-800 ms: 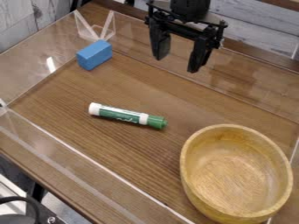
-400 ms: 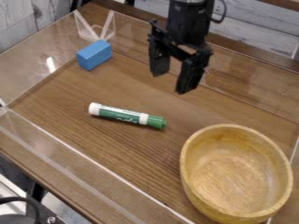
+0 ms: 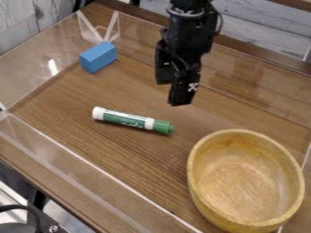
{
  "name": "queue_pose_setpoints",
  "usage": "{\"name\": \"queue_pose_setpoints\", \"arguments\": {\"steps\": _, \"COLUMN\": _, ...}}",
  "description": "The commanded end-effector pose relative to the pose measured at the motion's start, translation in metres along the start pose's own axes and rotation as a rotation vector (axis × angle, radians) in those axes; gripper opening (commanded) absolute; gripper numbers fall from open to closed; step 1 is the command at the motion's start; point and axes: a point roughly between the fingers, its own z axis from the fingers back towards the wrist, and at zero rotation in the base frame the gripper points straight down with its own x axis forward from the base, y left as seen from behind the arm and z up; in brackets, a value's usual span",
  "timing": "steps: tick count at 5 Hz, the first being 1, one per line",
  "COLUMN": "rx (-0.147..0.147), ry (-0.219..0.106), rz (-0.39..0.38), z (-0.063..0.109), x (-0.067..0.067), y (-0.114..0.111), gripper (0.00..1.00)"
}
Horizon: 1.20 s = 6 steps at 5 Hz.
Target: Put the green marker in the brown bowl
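Swung down and leftward across the earlier views, and turned about the wrist so the gripper (image 3: 173, 86) stood with jaws apart, holding nothing, pointing down above the desk (image 3: 73, 146) and just up-right of the green marker (image 3: 133, 119). Going left to right: saw a blue block (image 3: 98, 56) near the back left corner, well apart from everything else; then the green marker lying flat mid-desk, white cap toward the left, body slanting down to the right, untouched; then the gripper above it; then the brown bowl (image 3: 245, 177) at the lower right, empty, near the marker's right end but not touching it. Judged the step in hand as the approach to grasp: best done by bringing the jaws square across the marker's body near its middle, lowering straight, and closing only once both fingers straddled it, lest the round barrel roll away. Noted clear walls along the left and front edges and a raised rim on the bowl to clear; found open desk between marker and bowl, leaving a short, unobstructed carry rightward.
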Motion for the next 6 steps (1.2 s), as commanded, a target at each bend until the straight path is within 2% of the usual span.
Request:
{"name": "queue_pose_setpoints", "arguments": {"steps": 1, "rx": 0.041, "ry": -0.04, "rz": -0.052, "z": 0.005, "x": -0.001, "y": 0.008, "gripper": 1.0}}
{"name": "queue_pose_setpoints", "arguments": {"steps": 3, "rx": 0.041, "ry": -0.049, "rz": -0.119, "z": -0.014, "x": -0.007, "y": 0.015, "gripper": 1.0}}
{"name": "queue_pose_setpoints", "arguments": {"steps": 6, "rx": 0.025, "ry": -0.072, "rz": -0.131, "z": -0.048, "x": -0.008, "y": 0.022, "gripper": 1.0}}
